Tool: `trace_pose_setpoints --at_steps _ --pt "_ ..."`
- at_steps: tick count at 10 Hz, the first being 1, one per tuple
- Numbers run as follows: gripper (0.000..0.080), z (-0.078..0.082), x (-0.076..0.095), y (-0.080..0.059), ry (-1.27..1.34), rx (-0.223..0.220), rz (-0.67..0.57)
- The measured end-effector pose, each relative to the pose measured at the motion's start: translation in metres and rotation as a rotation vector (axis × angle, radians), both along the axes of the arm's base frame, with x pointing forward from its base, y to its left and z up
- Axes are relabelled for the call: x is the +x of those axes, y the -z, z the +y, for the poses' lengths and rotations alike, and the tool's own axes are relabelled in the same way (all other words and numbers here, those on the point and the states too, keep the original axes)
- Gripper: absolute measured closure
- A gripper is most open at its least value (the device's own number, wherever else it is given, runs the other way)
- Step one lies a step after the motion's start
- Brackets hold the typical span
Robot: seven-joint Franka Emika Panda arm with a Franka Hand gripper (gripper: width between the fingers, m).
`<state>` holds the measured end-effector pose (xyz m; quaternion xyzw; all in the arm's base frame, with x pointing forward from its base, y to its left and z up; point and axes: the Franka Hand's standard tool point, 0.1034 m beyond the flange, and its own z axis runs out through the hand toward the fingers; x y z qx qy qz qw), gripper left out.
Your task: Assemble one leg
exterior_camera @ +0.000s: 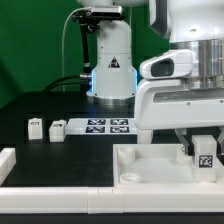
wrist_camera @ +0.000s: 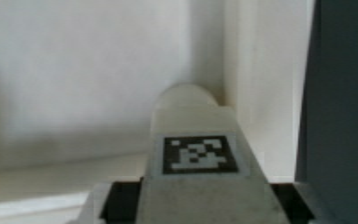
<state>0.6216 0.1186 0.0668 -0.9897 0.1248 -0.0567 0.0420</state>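
Observation:
My gripper is shut on a leg, a stubby white block with a black-and-white tag. It holds the leg upright over the far right part of the large white tabletop. I cannot tell whether the leg's lower end touches the tabletop. In the wrist view the leg fills the middle, tag facing the camera, with my gripper closed on its sides. The leg points at the round socket in the tabletop's corner, close to its raised rim. Two more legs stand on the black table at the exterior view's left.
The marker board lies on the table behind the tabletop, next to the loose legs. The arm's base stands at the back. Another white part lies at the exterior view's left edge. A white ledge runs along the front.

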Motion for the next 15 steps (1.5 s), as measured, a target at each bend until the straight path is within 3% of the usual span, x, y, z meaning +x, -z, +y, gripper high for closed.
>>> trace_pose_setpoints --at_steps 4,6,9,11,15 --pt "0.0508 -0.001 0.001 -0.001 0.479 0.078 0.039" --pt "0.0508 0.003 -0.001 -0.001 0.851 0.129 0.071" --pt "0.0451 0.003 -0.001 0.000 0.834 0.126 0.067" --pt "0.0185 0.005 -0.001 0.000 0.690 0.108 0.056" --pt "0.0152 0.007 -0.001 -0.001 0.200 0.041 0.015"
